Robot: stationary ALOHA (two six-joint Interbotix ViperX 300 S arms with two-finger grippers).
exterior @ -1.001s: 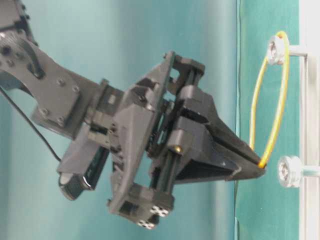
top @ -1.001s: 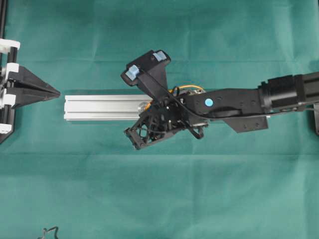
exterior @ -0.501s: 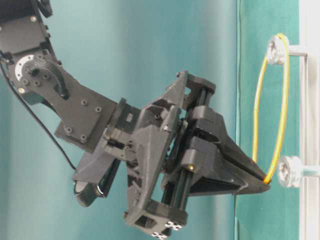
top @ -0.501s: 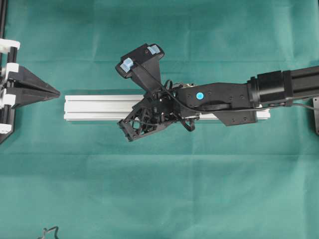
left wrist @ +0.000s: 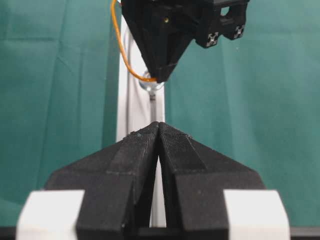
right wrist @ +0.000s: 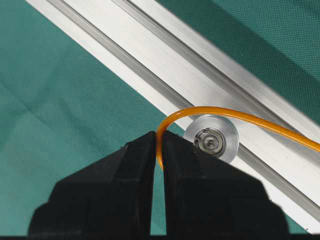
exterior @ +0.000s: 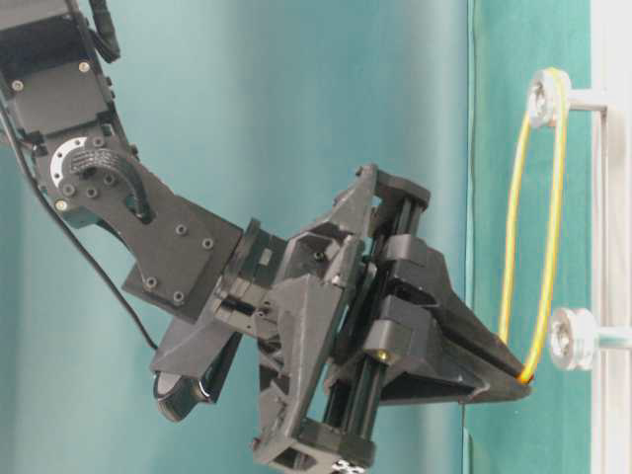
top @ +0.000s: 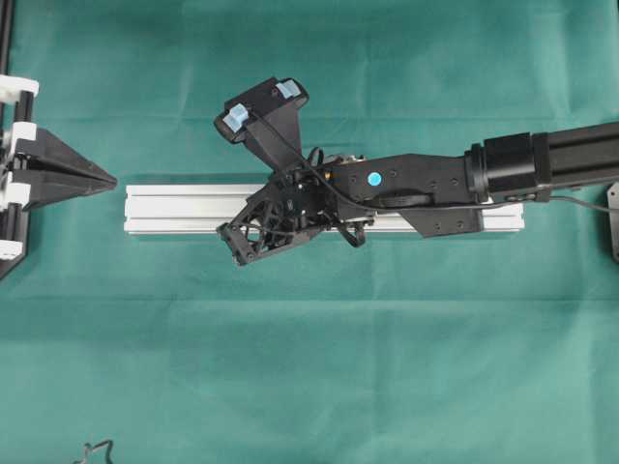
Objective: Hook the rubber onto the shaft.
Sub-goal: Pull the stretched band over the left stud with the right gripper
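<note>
Right now I have the right gripper (right wrist: 157, 150) clamped on the rubber band (exterior: 538, 217), its two fingers pressed together with the orange strand pinched between the tips. The left gripper (left wrist: 159, 127) sits idle at the 9 o'clock edge of the overhead view, fingers together and holding nothing, pointing at the end of the rail (top: 184, 208).

From the table-level view the band is a long, narrow loop. Its far end is already seated around the upper pulley (exterior: 543, 97), and its long axis runs from there toward the lower pulley (exterior: 571, 338), roughly 12 to 6 o'clock in that picture, along the rail. My pinch is at the 6 o'clock end of the loop, just beside the lower pulley and slightly toward 8 o'clock of it.

In the right wrist view the strand rises out of my fingertips, curls over the top of the pulley (right wrist: 211, 140), and leaves toward 3 o'clock. I judge it is not yet dropped into the groove.

I expect the band to be light, soft and springy: it looks taut, so it will pull back toward the upper pulley and could snap out of a thin pinch. Holding it at the very end of the loop, as now, seems right to me.
</note>
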